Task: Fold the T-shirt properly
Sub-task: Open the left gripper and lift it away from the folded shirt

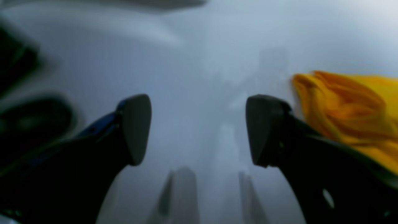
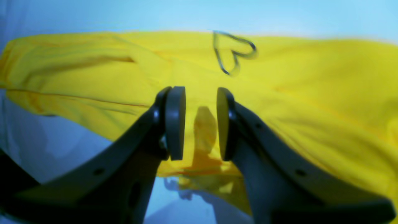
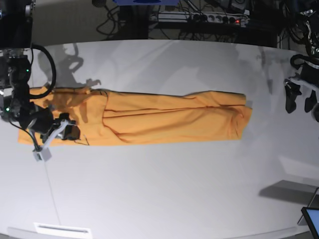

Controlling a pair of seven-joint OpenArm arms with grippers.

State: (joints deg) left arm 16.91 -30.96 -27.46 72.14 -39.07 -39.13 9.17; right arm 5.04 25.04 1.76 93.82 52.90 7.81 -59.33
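The orange-yellow T-shirt (image 3: 169, 119) lies on the white table (image 3: 164, 189) as a long strip folded lengthwise, running left to right. My right gripper (image 3: 70, 132) hovers over its left end. In the right wrist view the gripper (image 2: 200, 121) has its pads a narrow gap apart, with the cloth (image 2: 311, 93) beneath and nothing pinched. A dark heart outline is printed on the cloth. My left gripper (image 3: 299, 99) is off the shirt's right end. In the left wrist view it (image 1: 199, 124) is wide open and empty, with the shirt's edge (image 1: 351, 112) to its right.
Cables and a power strip (image 3: 199, 20) run behind the table's far edge. A white label strip (image 3: 62, 229) sits near the front left edge. A screen corner (image 3: 311, 219) shows at the bottom right. A small white block (image 3: 42, 154) hangs by the right arm.
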